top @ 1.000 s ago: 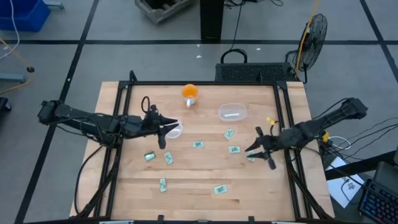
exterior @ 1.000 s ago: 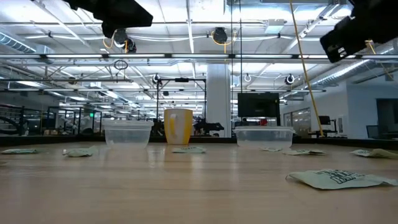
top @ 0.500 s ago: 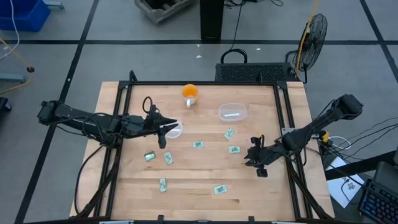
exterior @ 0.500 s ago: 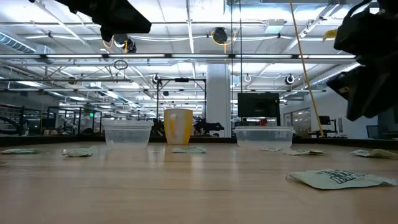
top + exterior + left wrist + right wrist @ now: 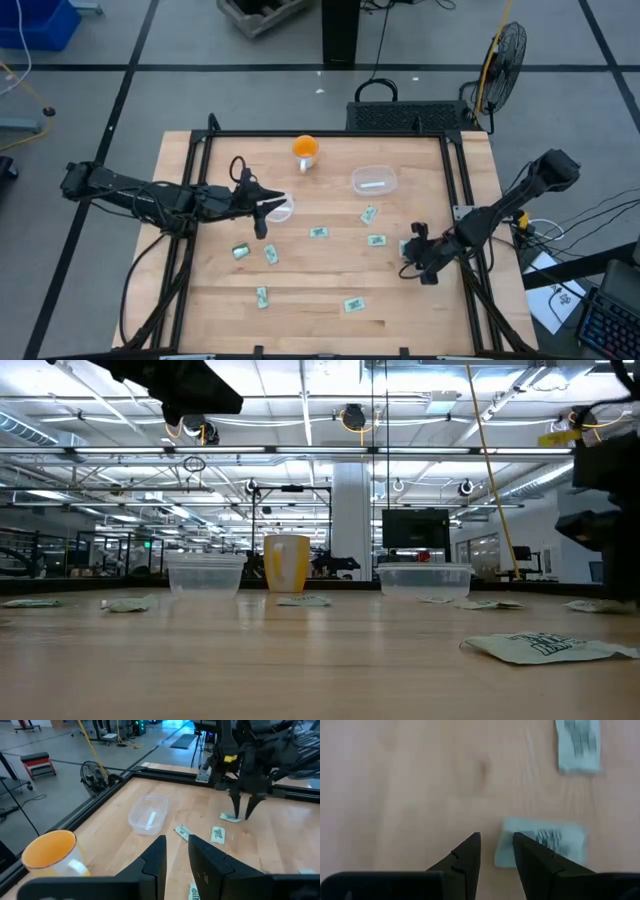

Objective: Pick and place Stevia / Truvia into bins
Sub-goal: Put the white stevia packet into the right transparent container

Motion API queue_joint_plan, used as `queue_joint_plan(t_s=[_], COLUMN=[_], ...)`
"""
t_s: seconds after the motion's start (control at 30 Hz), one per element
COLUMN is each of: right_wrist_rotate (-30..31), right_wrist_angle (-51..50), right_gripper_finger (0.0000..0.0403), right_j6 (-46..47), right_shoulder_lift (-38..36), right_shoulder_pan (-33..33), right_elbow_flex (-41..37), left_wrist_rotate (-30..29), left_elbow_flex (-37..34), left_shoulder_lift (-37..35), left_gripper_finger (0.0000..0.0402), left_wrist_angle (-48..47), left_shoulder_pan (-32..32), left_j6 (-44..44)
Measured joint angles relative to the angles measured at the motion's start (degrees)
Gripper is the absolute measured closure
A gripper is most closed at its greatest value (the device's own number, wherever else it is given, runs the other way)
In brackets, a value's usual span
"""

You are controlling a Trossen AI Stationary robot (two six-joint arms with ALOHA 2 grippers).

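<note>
No packet lies yet in the clear rounded-rectangular plastic bin (image 5: 374,180); the round clear plastic cup (image 5: 281,209) shows no contents. Roughly eight green-and-white paper sachets (image 5: 318,232) lie scattered on the wooden table (image 5: 200,300) (all work outstanding). Right gripper (image 5: 496,851), fingers narrowly parted and empty, hangs over one sachet (image 5: 542,849). Left gripper (image 5: 176,851), narrowly parted, empty, waits beside the cup
</note>
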Motion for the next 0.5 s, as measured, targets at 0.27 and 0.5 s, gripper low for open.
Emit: queue_joint_plan(t_s=[0.27,0.5], right_wrist_rotate=[7.30,8.65], right_wrist_angle=[2.03,1.57], right_gripper_finger=[0.0294,0.0294], right_j6=[-4.53,-4.52], right_shoulder_lift=[0.38,0.42], right_shoulder_pan=[0.93,0.95], right_elbow_flex=[-0.42,-0.42], left_wrist_rotate=[0.00,0.00], left_elbow_flex=[-0.02,-0.04], left_shoulder_lift=[0.00,0.00], left_gripper_finger=[0.0316,0.0316], left_wrist_angle=[0.00,0.02], left_shoulder_pan=[0.00,0.00], left_j6=[1.28,2.76])
